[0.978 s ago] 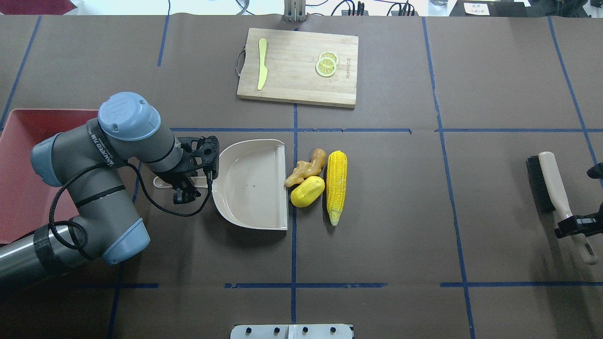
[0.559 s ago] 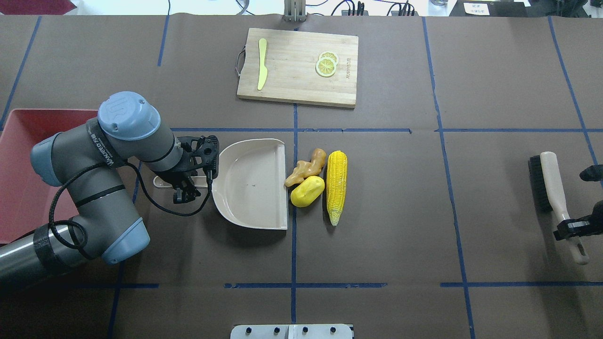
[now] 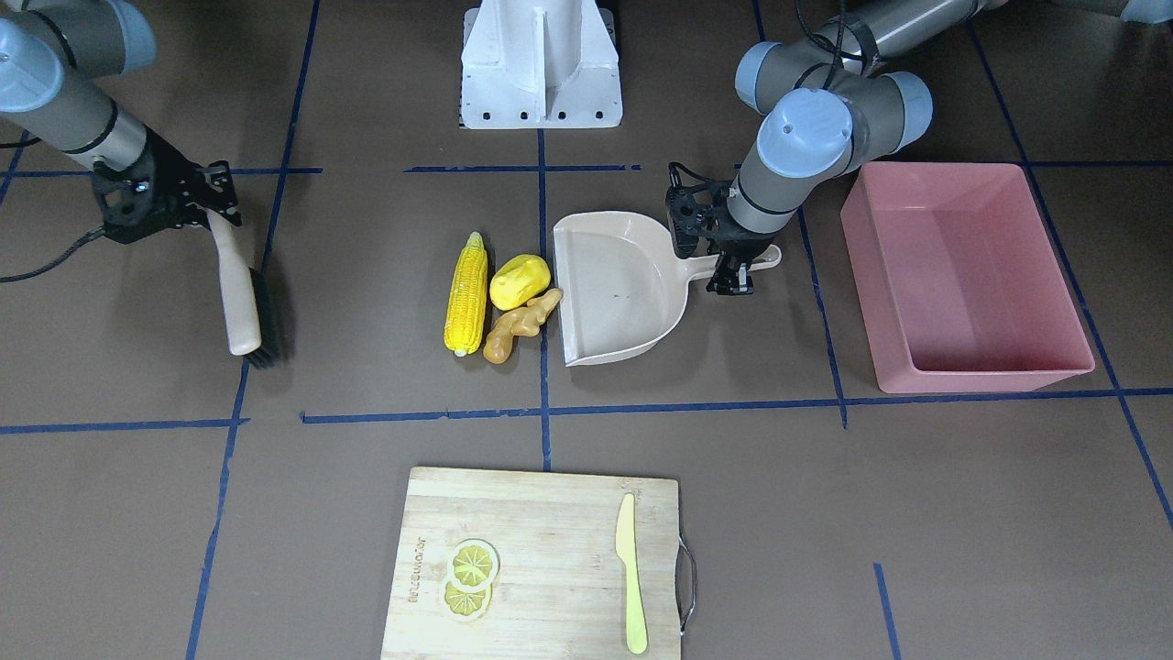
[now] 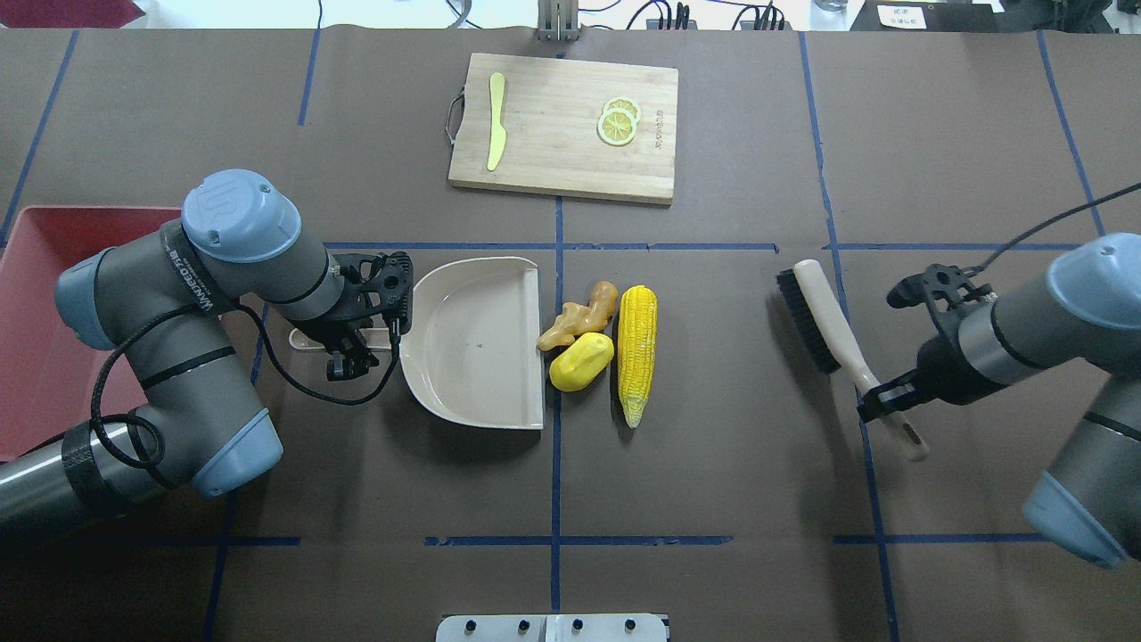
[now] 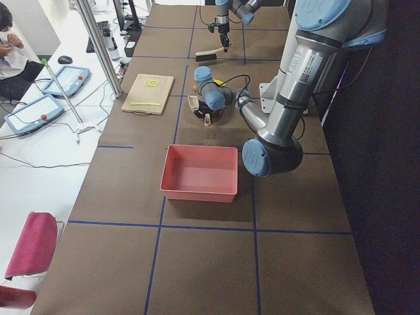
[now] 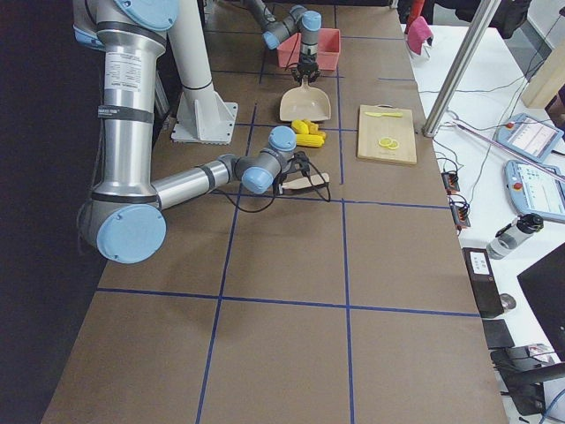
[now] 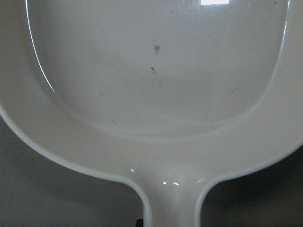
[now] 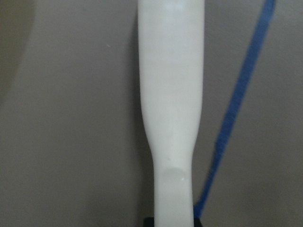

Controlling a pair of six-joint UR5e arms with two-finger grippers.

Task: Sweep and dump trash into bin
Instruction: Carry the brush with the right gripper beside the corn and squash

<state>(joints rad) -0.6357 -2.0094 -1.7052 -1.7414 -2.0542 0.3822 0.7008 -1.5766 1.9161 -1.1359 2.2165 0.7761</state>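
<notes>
Left hand (image 4: 349,346) was pinching the handle of the dustpan (image 4: 472,343), which lay flat on the desk (image 4: 713,464). The corn (image 4: 637,352), yellow lump (image 4: 581,363) and ginger (image 4: 579,316) were bunched at the dustpan's open edge, corn outermost, none inside it. The pink bin (image 3: 981,379) sat on the dustpan's handle side; the right hand (image 4: 878,401) was clamped on the brush (image 4: 824,312) handle, well past the corn, bristles facing the dustpan.
</notes>
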